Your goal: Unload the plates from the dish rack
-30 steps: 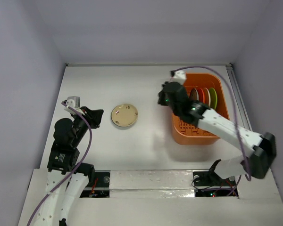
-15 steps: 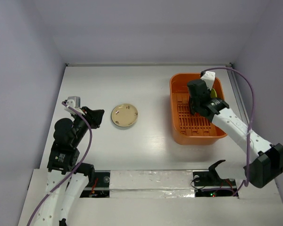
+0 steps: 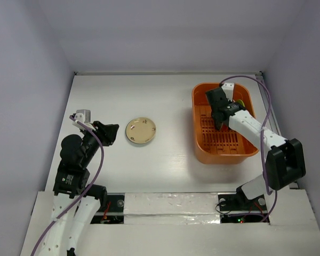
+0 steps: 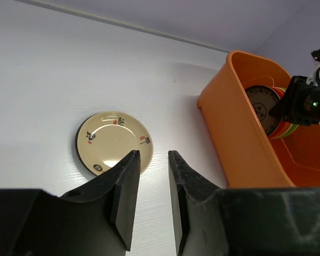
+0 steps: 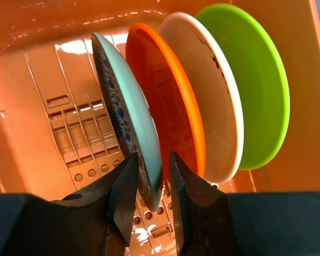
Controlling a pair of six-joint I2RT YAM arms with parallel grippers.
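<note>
The orange dish rack [image 3: 224,157] stands at the right of the table. In the right wrist view, four plates stand on edge in it: blue-green patterned [image 5: 128,117], orange-red [image 5: 170,106], cream [image 5: 213,96] and lime green [image 5: 256,80]. My right gripper [image 5: 153,156] is inside the rack [image 5: 58,117], open, its jaws straddling the near rim of the blue-green plate with a gap on one side. From above, my right arm [image 3: 218,114] hides most plates. A cream plate [image 3: 141,130] lies flat on the table. My left gripper [image 4: 153,154] is open and empty beside it [image 4: 109,140].
The rack's tall left wall [image 4: 229,122] faces the left gripper. Grey walls enclose the table on the left, back and right. A purple cable loops over the right arm near the rack's back right corner [image 3: 261,90].
My right arm swung from the rack's left side over the rack and lowered its gripper onto the blue-green plate's rim. The left arm has not moved.
</note>
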